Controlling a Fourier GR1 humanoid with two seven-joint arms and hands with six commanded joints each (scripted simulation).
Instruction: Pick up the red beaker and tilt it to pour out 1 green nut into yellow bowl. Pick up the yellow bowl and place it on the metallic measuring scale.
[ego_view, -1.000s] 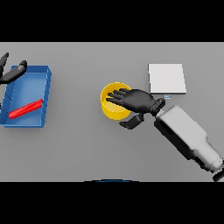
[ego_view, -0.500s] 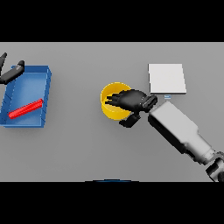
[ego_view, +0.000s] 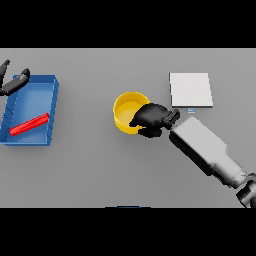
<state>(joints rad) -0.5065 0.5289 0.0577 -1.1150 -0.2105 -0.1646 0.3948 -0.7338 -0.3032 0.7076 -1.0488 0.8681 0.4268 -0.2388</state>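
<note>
My right hand (ego_view: 152, 119) grips the right rim of the round yellow bowl (ego_view: 127, 110), fingers curled. My left hand (ego_view: 14, 83) rests open beside the blue tray (ego_view: 50, 111).

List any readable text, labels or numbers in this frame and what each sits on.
None readable.
Metallic measuring scale: small pale mark by its near edge, too small and blurred to read.
Yellow bowl, red beaker, blue tray: no markings visible.
</note>
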